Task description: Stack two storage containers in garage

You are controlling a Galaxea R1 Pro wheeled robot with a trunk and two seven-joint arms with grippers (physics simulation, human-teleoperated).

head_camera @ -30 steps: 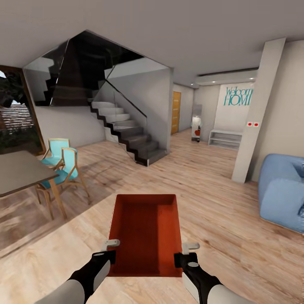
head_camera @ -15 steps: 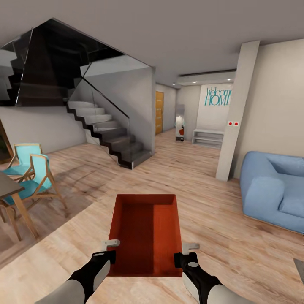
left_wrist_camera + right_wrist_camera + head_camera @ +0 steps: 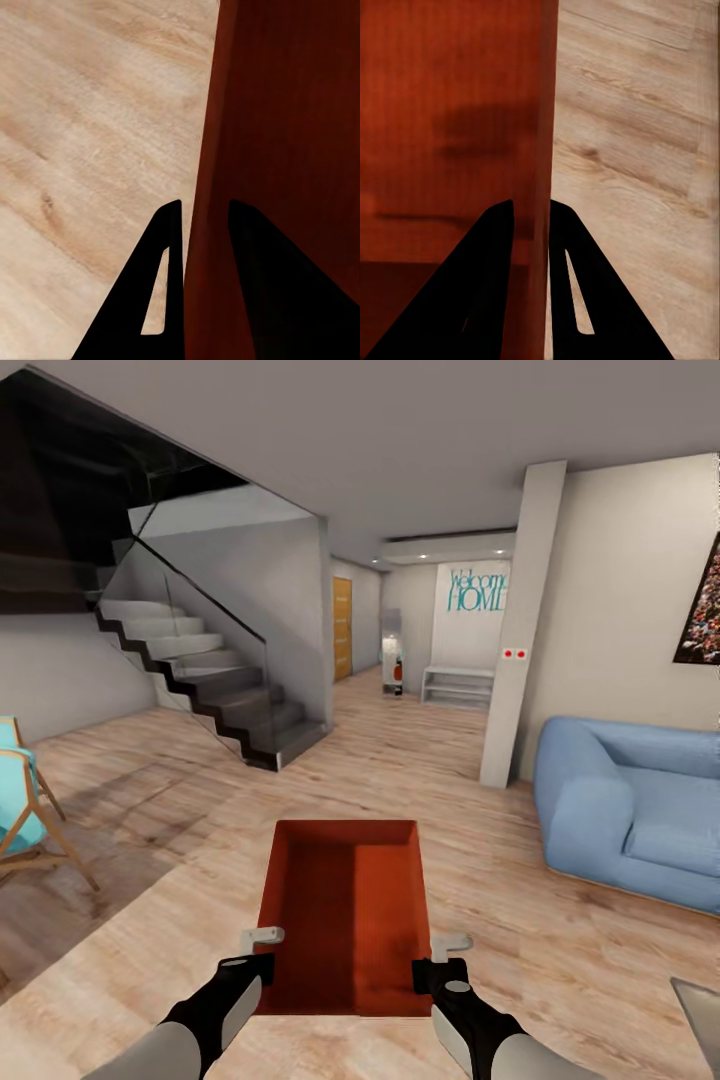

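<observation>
One red-orange open-topped storage container [image 3: 345,910] hangs in front of me above the light wood-plank floor of the living room. My left gripper [image 3: 262,952] is shut on its left wall near the close end. My right gripper [image 3: 441,960] is shut on its right wall. In the left wrist view the two dark fingers straddle the container's wall [image 3: 285,112], with the left gripper [image 3: 204,204] pinching the rim. In the right wrist view the right gripper [image 3: 531,204] clamps the opposite wall of the container [image 3: 450,112] the same way. The container's inside is empty.
A blue sofa [image 3: 630,820] stands at the right, with a crowd picture [image 3: 700,605] above it. A white pillar [image 3: 515,630] rises beside a hallway leading to a wooden door [image 3: 342,628] and a white bench [image 3: 458,687]. A glass-railed staircase [image 3: 210,690] and a turquoise chair [image 3: 20,800] stand at the left.
The camera has swung to the right: staircase and chairs slid left, the table left the view, the picture and more of the sofa came in. The container and both grippers keep their place in view.
</observation>
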